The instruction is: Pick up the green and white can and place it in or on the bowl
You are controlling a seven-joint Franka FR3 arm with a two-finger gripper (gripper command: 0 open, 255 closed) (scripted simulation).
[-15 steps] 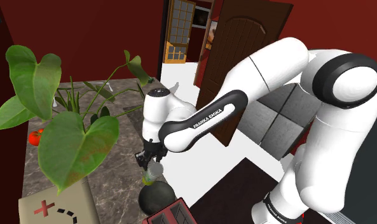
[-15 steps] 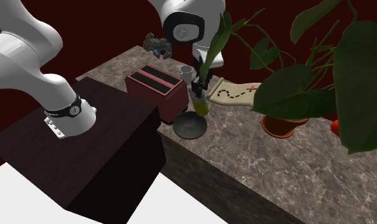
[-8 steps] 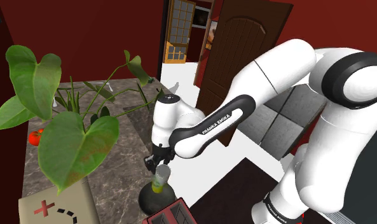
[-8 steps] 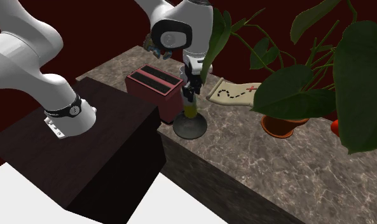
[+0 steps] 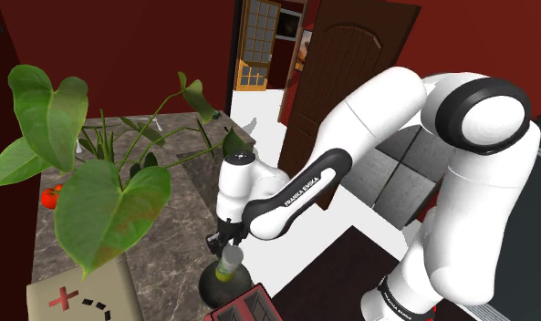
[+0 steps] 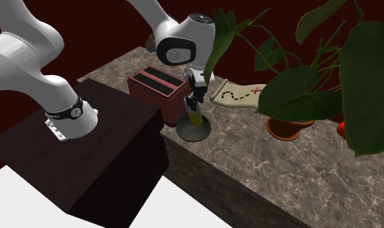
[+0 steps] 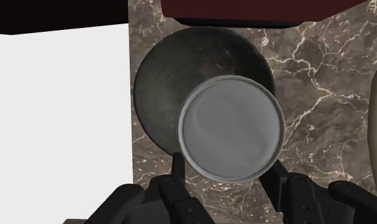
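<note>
Dark marble counter [image 7: 320,95], red walls. Gripper [image 7: 226,170] pinching upright can [image 7: 231,127] by its sides, over dark bowl [image 7: 164,83] at counter's near edge. Can probably light, stiff, smooth, slip-prone; mid-body side grip suits.

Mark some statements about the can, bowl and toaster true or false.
The black fingers clasp the green can with a grey top. True.
The can hangs over the dark round bowl. True.
The bowl sits mid-counter. False: it sits at the brown marble counter's edge.
The dark red toaster stands far from the bowl. False: it stands right beside it.
</note>
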